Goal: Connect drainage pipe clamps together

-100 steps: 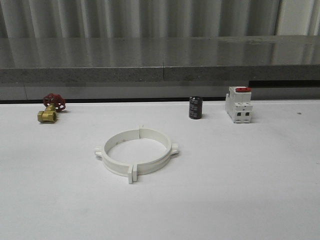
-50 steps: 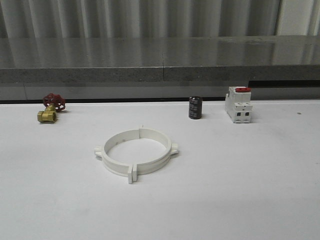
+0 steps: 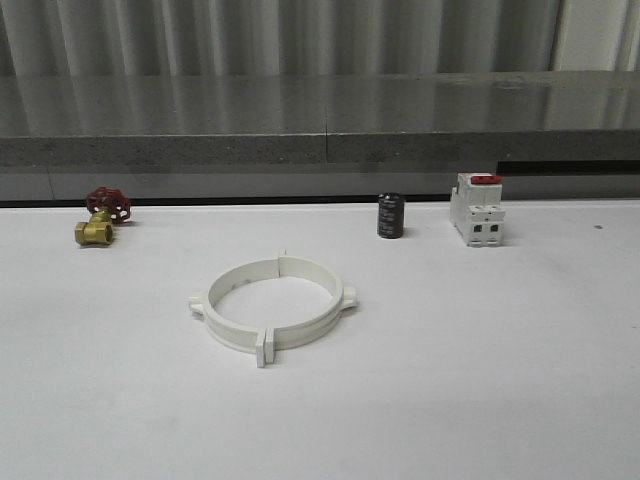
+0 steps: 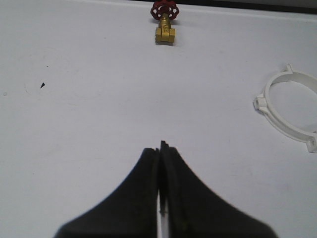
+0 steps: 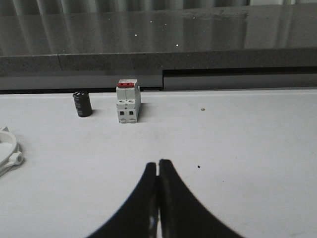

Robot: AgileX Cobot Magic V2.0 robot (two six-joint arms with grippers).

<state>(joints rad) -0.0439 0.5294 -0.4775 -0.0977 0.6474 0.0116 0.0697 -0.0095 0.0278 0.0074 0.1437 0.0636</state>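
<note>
The two white drainage pipe clamps (image 3: 272,303) lie flat in the middle of the table, their ends meeting so they form one wide ring with tabs at front, back and both sides. In the left wrist view part of the ring (image 4: 290,111) shows off to the side of my left gripper (image 4: 160,147), which is shut on nothing, well apart from it. In the right wrist view a sliver of the ring (image 5: 9,150) sits at the picture's edge, far from my right gripper (image 5: 158,162), also shut with nothing between its fingers.
A brass valve with a red handwheel (image 3: 102,215) lies at the back left. A small black cylinder (image 3: 391,216) and a white switch with a red top (image 3: 477,208) stand at the back right. A grey ledge (image 3: 320,140) runs behind the white table (image 3: 480,380).
</note>
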